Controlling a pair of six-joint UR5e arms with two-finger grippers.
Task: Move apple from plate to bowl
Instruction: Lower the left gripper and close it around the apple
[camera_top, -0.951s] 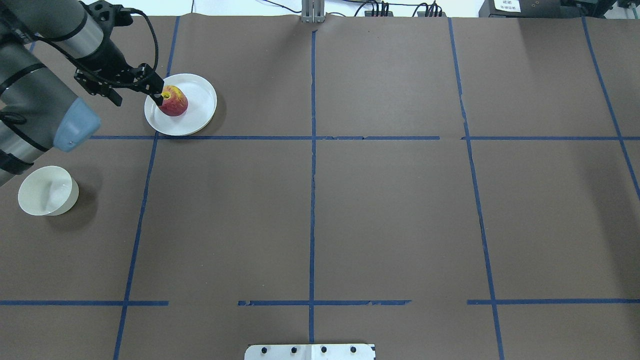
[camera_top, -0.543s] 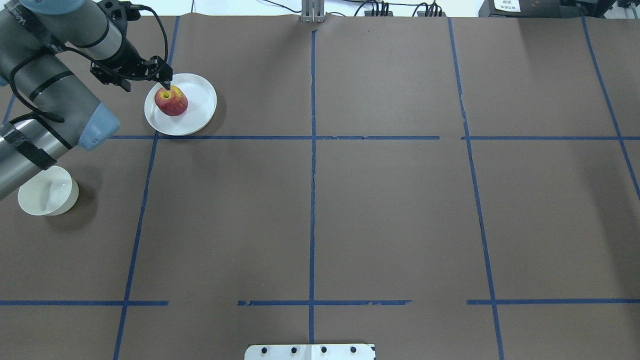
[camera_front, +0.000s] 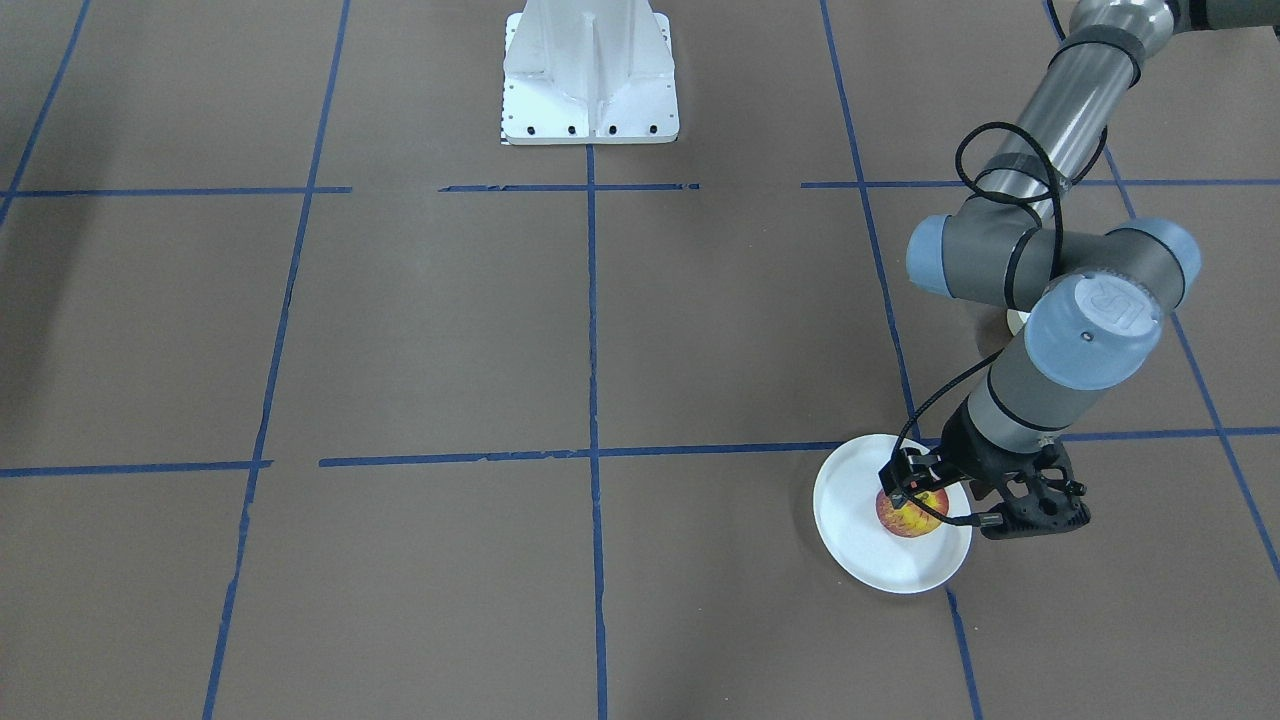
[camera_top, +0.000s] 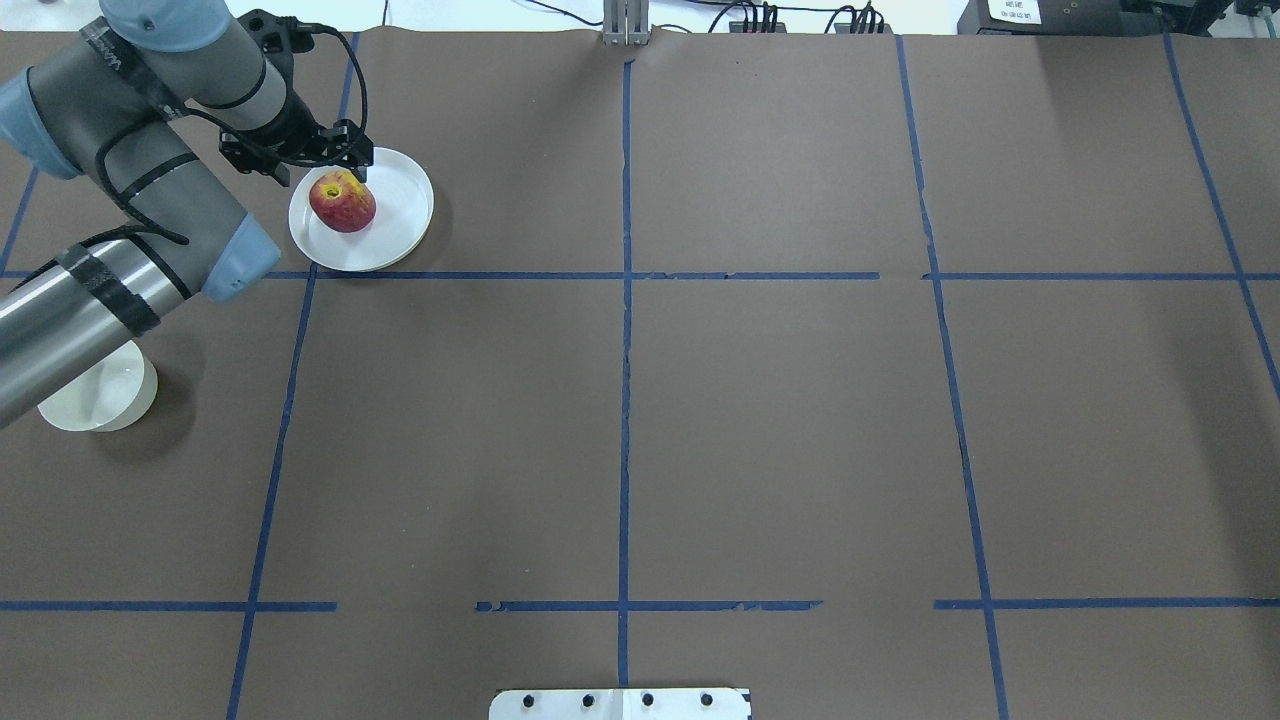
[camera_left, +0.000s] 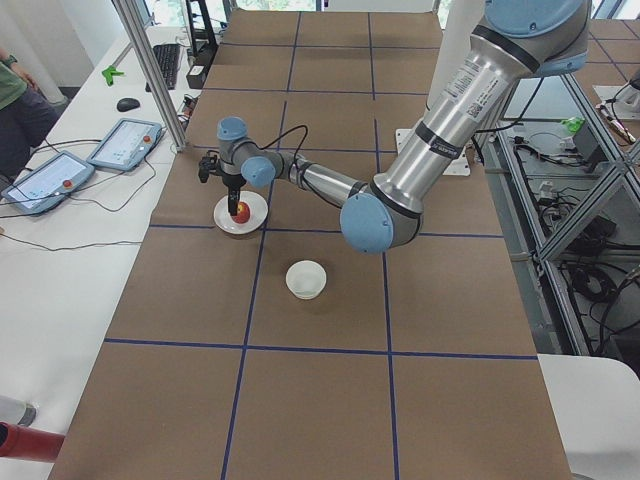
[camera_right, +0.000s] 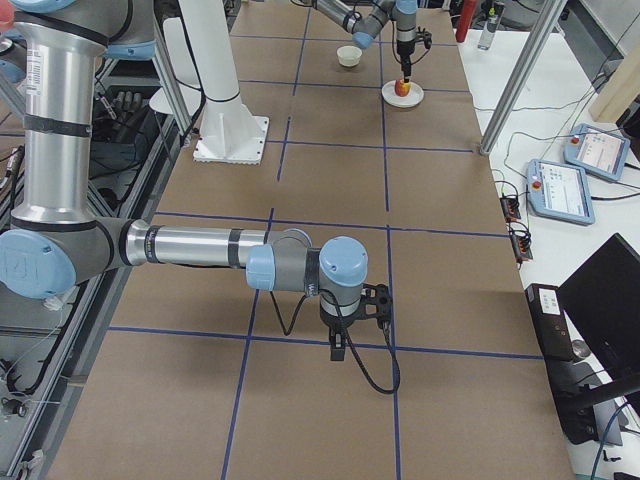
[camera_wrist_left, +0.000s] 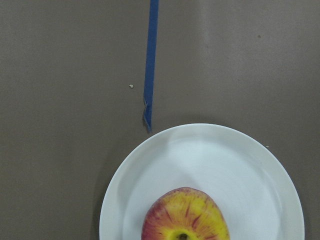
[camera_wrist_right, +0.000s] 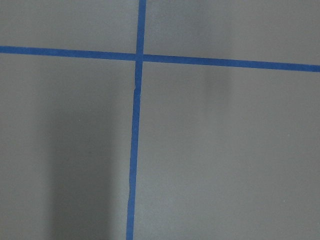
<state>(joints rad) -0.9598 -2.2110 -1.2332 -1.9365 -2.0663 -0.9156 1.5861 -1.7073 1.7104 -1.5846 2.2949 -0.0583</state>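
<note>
Overhead view, near to far: the bowl stands on the desk. Beyond it, the apple sits on the plate, toward 9 o'clock. The left claw hangs over the apple's 1 o'clock edge; it is open.

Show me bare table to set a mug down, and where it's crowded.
Bare: the squares either side of the centre tape line, from the plate across. Crowded: the left tool at the apple, the bowl partly under that arm.
</note>
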